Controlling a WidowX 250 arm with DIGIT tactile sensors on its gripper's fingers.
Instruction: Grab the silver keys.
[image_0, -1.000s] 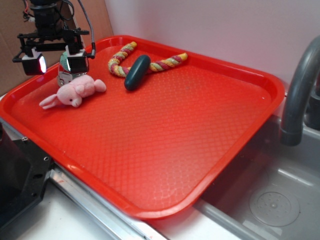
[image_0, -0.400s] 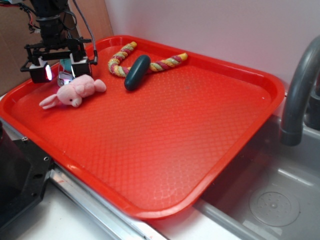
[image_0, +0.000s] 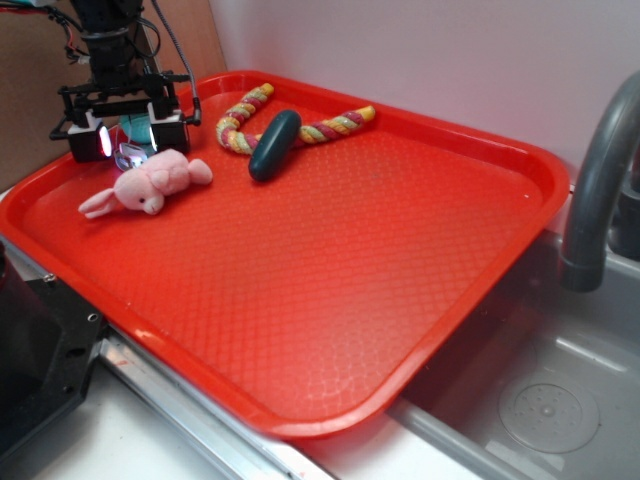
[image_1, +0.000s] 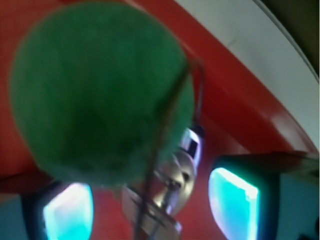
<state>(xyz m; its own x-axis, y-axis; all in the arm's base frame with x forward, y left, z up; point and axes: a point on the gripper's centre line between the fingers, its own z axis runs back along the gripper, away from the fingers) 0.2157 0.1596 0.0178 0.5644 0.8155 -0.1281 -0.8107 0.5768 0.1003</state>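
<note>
1. Exterior view: the hand (image_0: 128, 137) hangs low over the far left corner of the red tray (image_0: 420, 300), its two lit fingers (image_0: 166, 130) set apart, so it is released and holds nothing. The silver keys (image_0: 128, 153) show only as a small glint straight below, between the fingers and just beside the head of the pink plush toy (image_0: 150, 185). A patch of green sits above that glint, but what it is cannot be told from here. The dark green oblong object (image_0: 273, 144) and the braided rope (image_0: 300, 125) lie well apart to the right and do not crowd the grasp. By my reading the coming move is to close the fingers at about this height, since the keys lie under the hand and not off to a side.

2. Wrist view: the green crocheted ball (image_1: 102, 92) fills most of the picture, blurred and very near the lens. The keys (image_1: 175, 185) lie just below it, between the two glowing fingers (image_1: 232, 202) and nearer the right one. Their long axis seems to run from top right to bottom left, though blur leaves this unsure. This view shows the keys bracketed by the fingers; it does not show the plush toy, and the exterior view alone shows how close that toy lies, which could get nipped as the hand closes.
</note>
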